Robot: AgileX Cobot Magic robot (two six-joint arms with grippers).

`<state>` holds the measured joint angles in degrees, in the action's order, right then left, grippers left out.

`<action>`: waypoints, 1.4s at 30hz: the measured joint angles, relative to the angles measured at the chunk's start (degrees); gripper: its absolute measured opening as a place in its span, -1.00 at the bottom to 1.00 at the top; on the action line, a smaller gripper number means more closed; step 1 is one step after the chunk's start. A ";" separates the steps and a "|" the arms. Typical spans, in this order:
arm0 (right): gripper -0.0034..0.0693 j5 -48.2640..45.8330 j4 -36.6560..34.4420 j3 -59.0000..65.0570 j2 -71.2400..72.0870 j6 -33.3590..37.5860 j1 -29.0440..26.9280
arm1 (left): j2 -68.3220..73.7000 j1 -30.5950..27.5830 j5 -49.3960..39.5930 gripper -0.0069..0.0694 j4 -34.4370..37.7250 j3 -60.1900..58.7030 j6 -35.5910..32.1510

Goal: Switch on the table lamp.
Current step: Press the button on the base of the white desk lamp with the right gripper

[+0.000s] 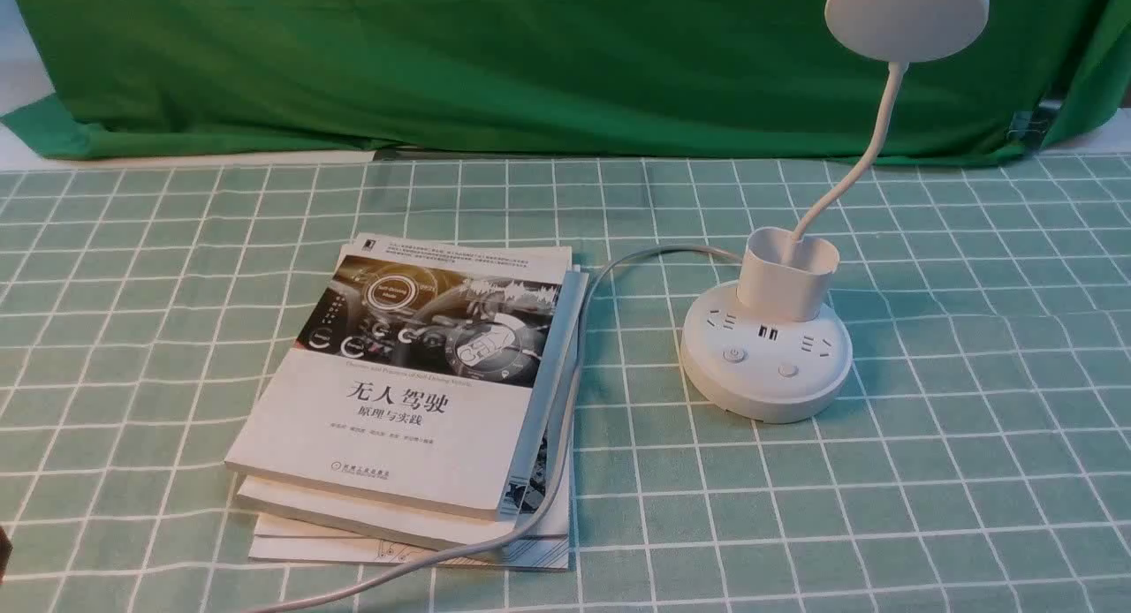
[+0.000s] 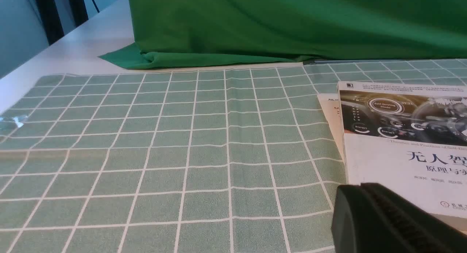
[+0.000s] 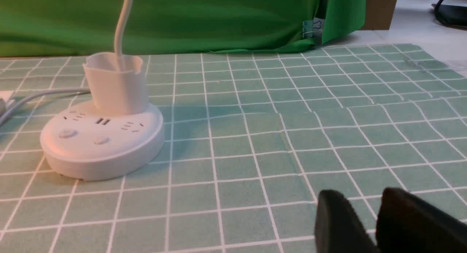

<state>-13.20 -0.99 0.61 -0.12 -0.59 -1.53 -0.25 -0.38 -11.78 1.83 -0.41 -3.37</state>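
One table [image 1: 972, 507]: covered with a green checked cloth [image 1: 132, 330] and carries everything else.
One green drape [image 1: 530, 65]: hangs along the far edge.
Three books [image 1: 415, 392]: stacked flat on the left half, left of the lamp.
One table lamp [image 1: 767, 352]: stands on the right half, its disc head raised on the gooseneck above the cup holder. Its two buttons [image 1: 734, 355] face the near side.
One cord [image 1: 565, 401]: runs from behind the lamp base, along the stack's right edge, to the near edge.
Two tools: the right tool [image 3: 365, 194] has its jaws a narrow gap apart and holds nothing. It sits low, well apart from the lamp, with only bare cloth between them. The left tool [image 2: 368, 194] is beside the top book's near corner; I cannot tell whether its jaws are parted.
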 joint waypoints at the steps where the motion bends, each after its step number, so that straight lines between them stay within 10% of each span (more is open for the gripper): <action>1: -0.25 0.00 0.00 0.00 0.00 0.00 0.00 | 0.00 0.00 0.00 -0.76 0.00 0.00 0.00; 11: -0.25 0.07 0.00 0.00 0.00 0.00 0.00 | 0.00 0.00 0.00 -0.76 0.80 0.00 0.00; 19: -0.25 0.07 0.00 0.00 0.00 0.00 0.00 | 0.00 0.00 -0.05 -0.76 14.89 0.00 0.00; 42: -0.25 0.07 0.00 0.00 0.00 0.00 0.00 | 0.00 0.00 -0.42 -0.76 6.82 0.00 0.00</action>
<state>-13.13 -0.99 0.61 -0.12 -0.59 -1.53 -0.25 -0.38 -12.19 8.65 -0.41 -3.37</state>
